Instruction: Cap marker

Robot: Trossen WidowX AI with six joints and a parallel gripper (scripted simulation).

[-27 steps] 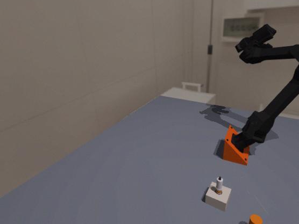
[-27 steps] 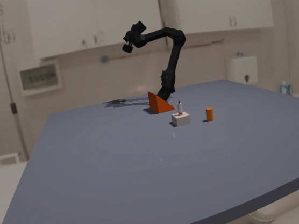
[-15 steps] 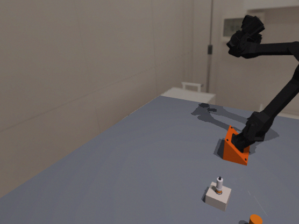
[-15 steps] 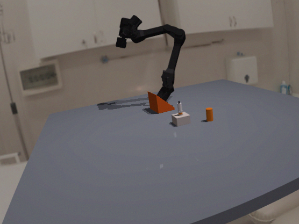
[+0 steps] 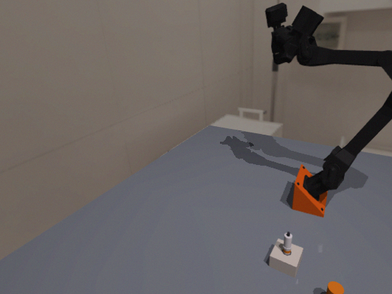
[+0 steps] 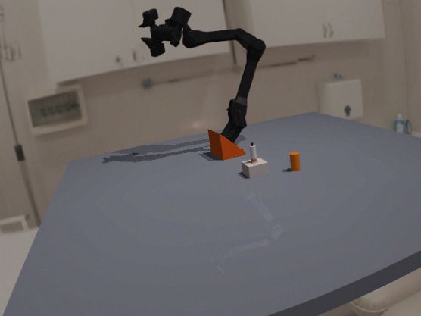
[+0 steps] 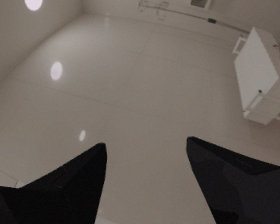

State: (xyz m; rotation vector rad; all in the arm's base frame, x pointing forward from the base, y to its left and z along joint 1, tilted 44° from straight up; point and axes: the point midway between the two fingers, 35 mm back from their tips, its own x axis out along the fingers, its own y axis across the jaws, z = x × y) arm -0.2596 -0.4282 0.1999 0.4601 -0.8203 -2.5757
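A white marker with a dark tip on top stands upright in the pale holder block. The orange cap stands loose on the table, apart from the block; the top view cuts it off at the bottom edge. My gripper is high in the air, far above and away from marker and cap. In the wrist view its two black fingers stand apart with nothing between them, so it is open.
An orange wedge-shaped mount at the arm's base stands close to the holder block. The blue-grey table carries these things. A wall rises beside it, and white cabinets hang behind the arm.
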